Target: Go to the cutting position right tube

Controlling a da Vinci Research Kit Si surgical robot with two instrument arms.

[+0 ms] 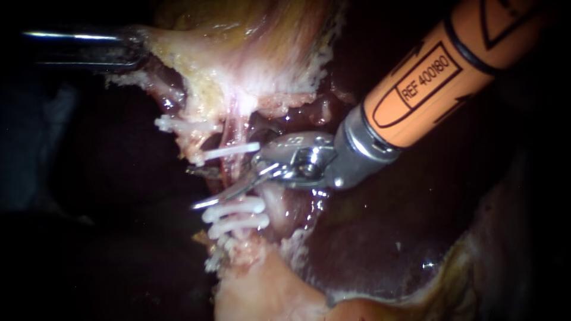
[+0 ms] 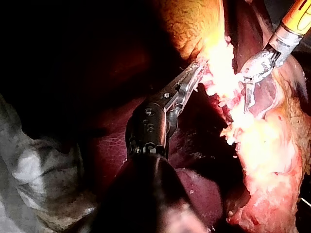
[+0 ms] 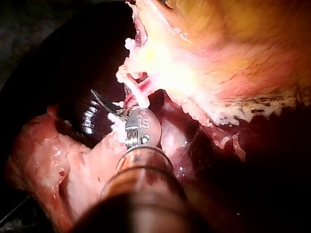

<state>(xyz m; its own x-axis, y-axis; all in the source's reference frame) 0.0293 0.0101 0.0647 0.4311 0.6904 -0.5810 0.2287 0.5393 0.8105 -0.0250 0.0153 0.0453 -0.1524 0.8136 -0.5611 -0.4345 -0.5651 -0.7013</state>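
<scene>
Right instrument [image 1: 225,191] in from upper right, hand released, blades parted against the tube [image 1: 237,122]. Blades sitting between one upper clip [image 1: 232,151] and two lower clips [image 1: 238,207] on that tube. Left instrument [image 1: 140,47] in from left, hand clenched on gallbladder [image 1: 250,53] edge. Dark liver [image 1: 369,238] beneath.

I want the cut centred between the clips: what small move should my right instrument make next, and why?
Probably nudge the right instrument a touch toward the upper clip. Its open jaws seem to straddle the tube in the gap between clips, but one blade lies almost against the two lower clips.
</scene>
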